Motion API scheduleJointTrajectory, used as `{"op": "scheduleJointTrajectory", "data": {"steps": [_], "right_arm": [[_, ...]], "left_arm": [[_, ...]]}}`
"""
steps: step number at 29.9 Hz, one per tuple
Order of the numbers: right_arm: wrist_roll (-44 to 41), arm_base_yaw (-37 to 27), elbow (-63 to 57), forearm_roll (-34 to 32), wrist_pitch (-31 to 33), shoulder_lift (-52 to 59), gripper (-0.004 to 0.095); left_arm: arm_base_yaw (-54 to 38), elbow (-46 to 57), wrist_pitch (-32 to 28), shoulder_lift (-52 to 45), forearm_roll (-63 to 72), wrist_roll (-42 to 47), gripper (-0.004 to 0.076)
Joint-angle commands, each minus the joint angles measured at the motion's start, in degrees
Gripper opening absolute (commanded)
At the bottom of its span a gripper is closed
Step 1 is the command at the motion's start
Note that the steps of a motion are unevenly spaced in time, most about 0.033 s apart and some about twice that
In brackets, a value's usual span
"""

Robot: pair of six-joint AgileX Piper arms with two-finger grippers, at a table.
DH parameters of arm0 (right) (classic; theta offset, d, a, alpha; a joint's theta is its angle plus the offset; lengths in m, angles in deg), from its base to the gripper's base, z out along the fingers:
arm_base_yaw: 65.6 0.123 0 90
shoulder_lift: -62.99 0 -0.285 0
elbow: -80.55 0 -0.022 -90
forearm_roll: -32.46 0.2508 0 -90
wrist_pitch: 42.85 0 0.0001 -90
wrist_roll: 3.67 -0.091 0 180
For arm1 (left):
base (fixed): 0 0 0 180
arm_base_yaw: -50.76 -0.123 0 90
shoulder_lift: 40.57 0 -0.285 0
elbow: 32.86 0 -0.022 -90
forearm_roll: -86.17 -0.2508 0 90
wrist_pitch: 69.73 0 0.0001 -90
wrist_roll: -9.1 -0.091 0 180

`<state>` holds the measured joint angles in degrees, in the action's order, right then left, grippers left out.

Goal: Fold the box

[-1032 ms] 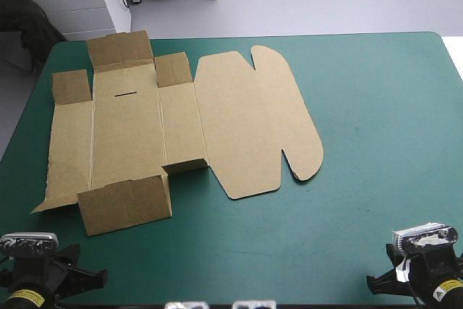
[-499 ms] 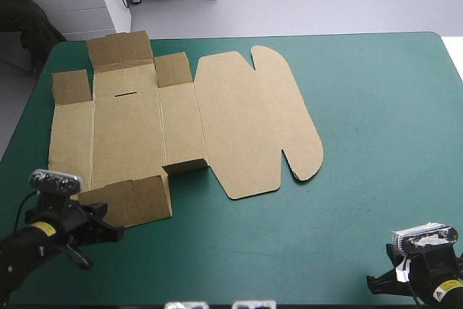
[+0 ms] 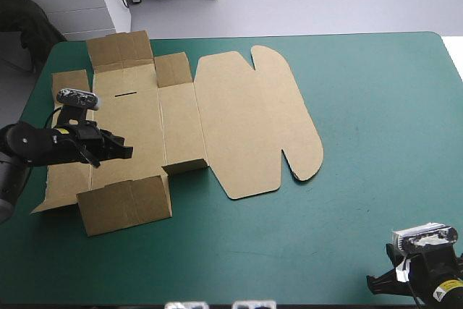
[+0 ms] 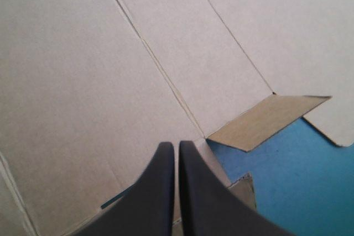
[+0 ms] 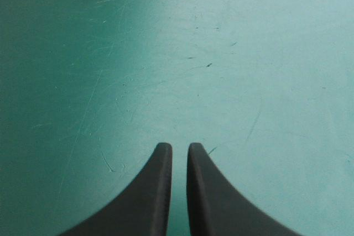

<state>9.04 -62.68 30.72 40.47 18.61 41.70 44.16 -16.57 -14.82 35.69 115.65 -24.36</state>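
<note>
The brown box [image 3: 217,113] lies mostly flat toward the left edge of the table [image 3: 376,142], a few flaps [image 3: 123,208] raised; the left gripper [image 4: 177,146] is over its left panels, fingers together, empty; the right gripper [image 5: 178,147], also narrowed and empty, is at the near right corner

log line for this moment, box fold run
box: flat sheet, no walls tucked | left gripper: shut, holding nothing, over box's left part | right gripper: slightly open, over bare cover, clear of box
</note>
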Motion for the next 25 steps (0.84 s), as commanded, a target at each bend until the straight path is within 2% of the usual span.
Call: {"op": "scheduleJointTrajectory", "data": {"steps": [1, 6, 8, 10, 13, 20, 23, 25], "right_arm": [[0.13, 0.3, 1.44, 0.21, -3.33, -0.9, 0.0089], [0.13, 0.3, 1.44, 0.21, -3.33, -0.9, 0.0089], [0.13, 0.3, 1.44, 0.21, -3.33, -0.9, 0.0089], [0.13, 0.3, 1.44, 0.21, -3.33, -0.9, 0.0089], [0.13, 0.3, 1.44, 0.21, -3.33, -0.9, 0.0089], [0.13, 0.3, 1.44, 0.21, -3.33, -0.9, 0.0089], [0.13, 0.3, 1.44, 0.21, -3.33, -0.9, 0.0089], [0.13, 0.3, 1.44, 0.21, -3.33, -0.9, 0.0089]], "left_arm": [[-8.68, -2.44, 2.59, 1.3, 14.99, -8.71, 0.0018], [-29.25, -2.44, 11.99, 2.25, 26.44, -15.7, 0.0018], [-37.17, -2.44, 15.29, 2.48, 26.16, -15.07, 0.0018], [-42.09, -2.44, 16.11, 2.48, 26.14, -12.37, 0.0012], [-45.94, -2.44, 12.58, 2.48, 25.97, -10.24, 0.0009], [-46.52, -2.44, 4.01, 2.48, 15.59, -9.61, 0.0015], [-46.52, -2.44, 0.54, 3.58, 15.88, -7.75, 0.0073], [-46.52, -2.44, -2.03, 5.39, 16.51, -7.75, 0.0169]]}}
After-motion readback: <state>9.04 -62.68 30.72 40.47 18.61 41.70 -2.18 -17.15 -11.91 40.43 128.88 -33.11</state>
